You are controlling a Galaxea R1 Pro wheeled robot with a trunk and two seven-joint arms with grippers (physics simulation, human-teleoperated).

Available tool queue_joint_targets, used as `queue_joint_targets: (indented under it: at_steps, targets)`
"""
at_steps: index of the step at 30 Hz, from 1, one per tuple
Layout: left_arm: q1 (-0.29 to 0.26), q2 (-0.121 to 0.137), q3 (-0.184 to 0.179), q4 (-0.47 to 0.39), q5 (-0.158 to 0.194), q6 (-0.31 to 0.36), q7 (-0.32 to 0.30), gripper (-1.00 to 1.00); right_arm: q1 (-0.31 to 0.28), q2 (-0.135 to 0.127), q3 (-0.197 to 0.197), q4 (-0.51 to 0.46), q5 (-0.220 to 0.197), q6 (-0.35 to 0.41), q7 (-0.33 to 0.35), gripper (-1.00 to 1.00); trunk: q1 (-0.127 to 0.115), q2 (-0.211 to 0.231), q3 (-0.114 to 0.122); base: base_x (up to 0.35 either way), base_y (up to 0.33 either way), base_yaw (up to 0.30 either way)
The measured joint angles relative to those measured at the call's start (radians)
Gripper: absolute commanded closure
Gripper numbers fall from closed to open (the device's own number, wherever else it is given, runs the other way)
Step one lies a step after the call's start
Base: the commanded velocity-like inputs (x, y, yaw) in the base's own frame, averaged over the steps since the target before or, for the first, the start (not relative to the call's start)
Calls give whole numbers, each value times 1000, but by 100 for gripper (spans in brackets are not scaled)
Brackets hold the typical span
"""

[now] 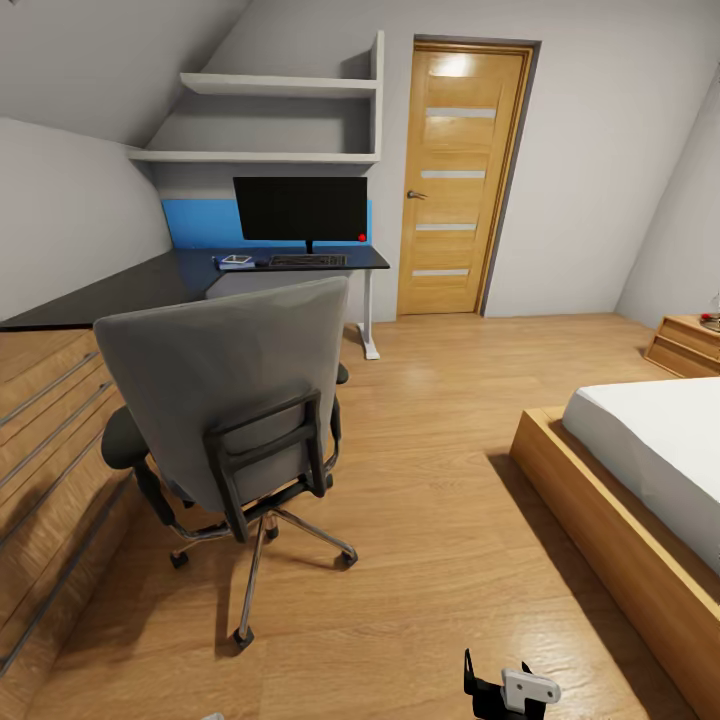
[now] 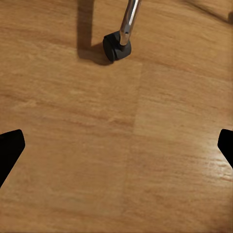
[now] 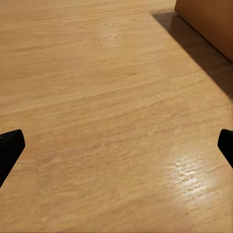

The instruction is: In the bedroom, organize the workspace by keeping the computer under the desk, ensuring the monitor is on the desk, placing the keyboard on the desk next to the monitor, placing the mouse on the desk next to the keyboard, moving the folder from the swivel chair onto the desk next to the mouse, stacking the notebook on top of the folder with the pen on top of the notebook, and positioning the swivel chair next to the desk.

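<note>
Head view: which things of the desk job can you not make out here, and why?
- Swivel chair seat: hidden by its tall back, so whether a folder lies there cannot be told.
- Under the desk: blocked by the chair and the wooden chest.
- Small items left of the keyboard, below the monitor: too small to identify.
- Right gripper: cut by the lower edge.

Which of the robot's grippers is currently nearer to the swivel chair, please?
Left. The left gripper hangs open over floor just short of a castor of the swivel chair; the right gripper, also open, faces floor beside the bed frame.
</note>
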Motion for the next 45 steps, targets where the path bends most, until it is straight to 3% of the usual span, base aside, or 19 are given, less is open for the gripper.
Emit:
queue_joint_targets:
  at_steps: [15,45]
  targets:
    - [0,0,0,0,0,0,0,-100,0,2,1,-1,2,-2,1,-100,0,0,0,0,0,21]
    - [0,0,0,0,0,0,0,-100,0,5,3,-1,13,-3,-1,-100,0,0,-9,0,0,250]
